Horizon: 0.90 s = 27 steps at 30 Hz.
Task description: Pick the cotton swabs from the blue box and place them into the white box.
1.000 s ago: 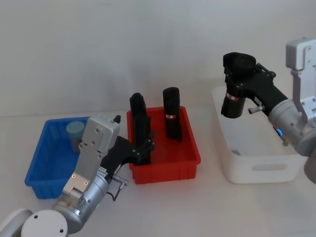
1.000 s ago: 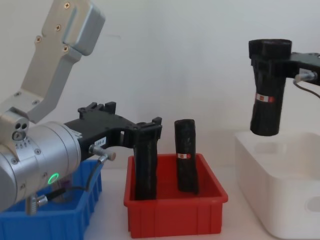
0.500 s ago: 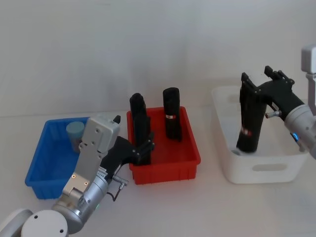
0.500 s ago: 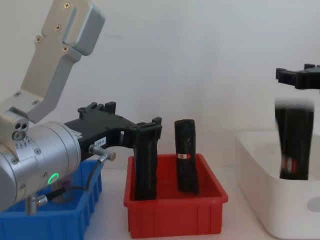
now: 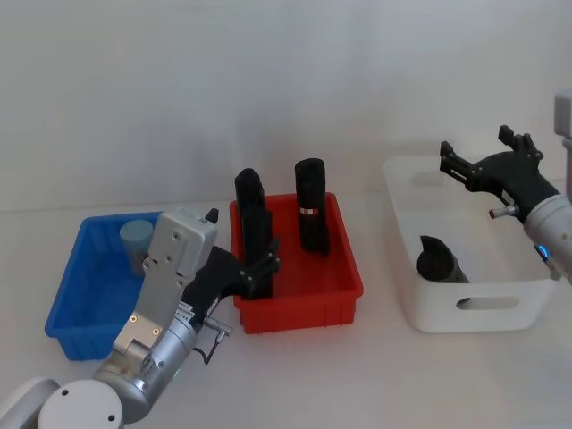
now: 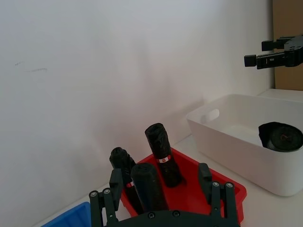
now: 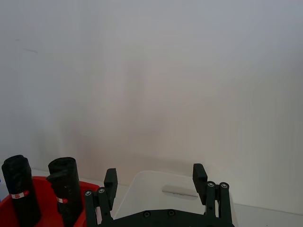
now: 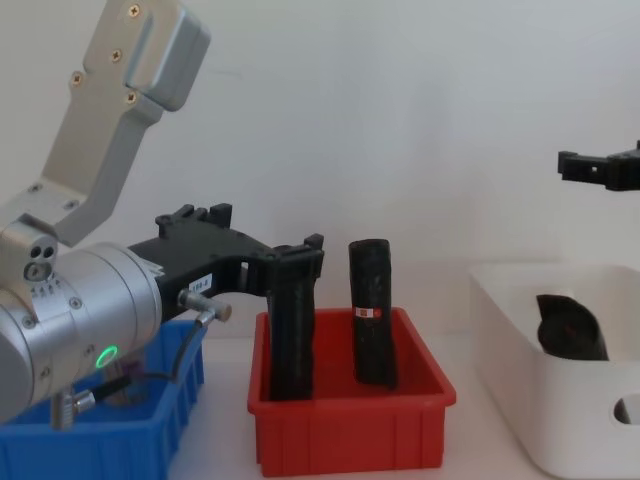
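clearly the cotton swabs (image 5: 136,239) sit at the far end of the blue box (image 5: 76,308), a single small jar with a pale cap, standing upright and untouched. it looks light and rigid, a smooth plastic cylinder likely to slip under a loose pinch; the safest hold would be across its body just under the cap, with the fingers square to the sides so it does not tip or squirt out.

the left gripper (image 5: 259,268) reaches over the near corner of the red box (image 5: 299,308), its jaws spread on either side of a black roll (image 5: 253,223) without visibly squeezing it. a second black roll (image 5: 312,217) stands farther back in the same bin.

the right gripper (image 5: 478,170) hangs above the white box (image 5: 465,308) with its jaws released and nothing between them. inside that tub another roll (image 5: 438,261) lies tilted on its side against the near wall. no swab jar is in the tub, so the task proper seems not yet started; the arms are busy with the wrong items.
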{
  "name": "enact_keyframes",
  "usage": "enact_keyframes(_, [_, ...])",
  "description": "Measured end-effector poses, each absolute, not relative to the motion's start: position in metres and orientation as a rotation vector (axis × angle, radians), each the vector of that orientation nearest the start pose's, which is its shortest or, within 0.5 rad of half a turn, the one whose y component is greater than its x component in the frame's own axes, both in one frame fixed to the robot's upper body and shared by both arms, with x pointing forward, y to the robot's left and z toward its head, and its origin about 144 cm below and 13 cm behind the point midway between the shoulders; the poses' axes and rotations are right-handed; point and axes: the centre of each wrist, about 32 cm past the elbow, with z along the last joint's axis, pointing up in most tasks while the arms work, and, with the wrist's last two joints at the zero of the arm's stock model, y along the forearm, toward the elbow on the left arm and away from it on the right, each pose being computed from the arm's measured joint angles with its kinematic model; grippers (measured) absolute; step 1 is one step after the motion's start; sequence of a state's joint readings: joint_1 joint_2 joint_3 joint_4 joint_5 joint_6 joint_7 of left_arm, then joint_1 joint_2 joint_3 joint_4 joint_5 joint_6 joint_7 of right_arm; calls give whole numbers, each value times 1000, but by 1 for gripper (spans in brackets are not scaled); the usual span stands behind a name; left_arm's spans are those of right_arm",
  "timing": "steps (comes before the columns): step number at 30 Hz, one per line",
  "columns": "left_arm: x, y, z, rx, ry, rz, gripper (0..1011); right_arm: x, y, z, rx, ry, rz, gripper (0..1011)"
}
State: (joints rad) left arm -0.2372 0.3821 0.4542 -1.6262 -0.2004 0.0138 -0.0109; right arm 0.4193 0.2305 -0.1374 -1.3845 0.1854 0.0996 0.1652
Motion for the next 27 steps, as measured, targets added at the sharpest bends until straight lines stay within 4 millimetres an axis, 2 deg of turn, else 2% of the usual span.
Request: enact_keyframes(27, [492, 198, 1204, 61, -268, 1124, 1004, 568, -269, 1241, 5, -140, -1336, 1001])
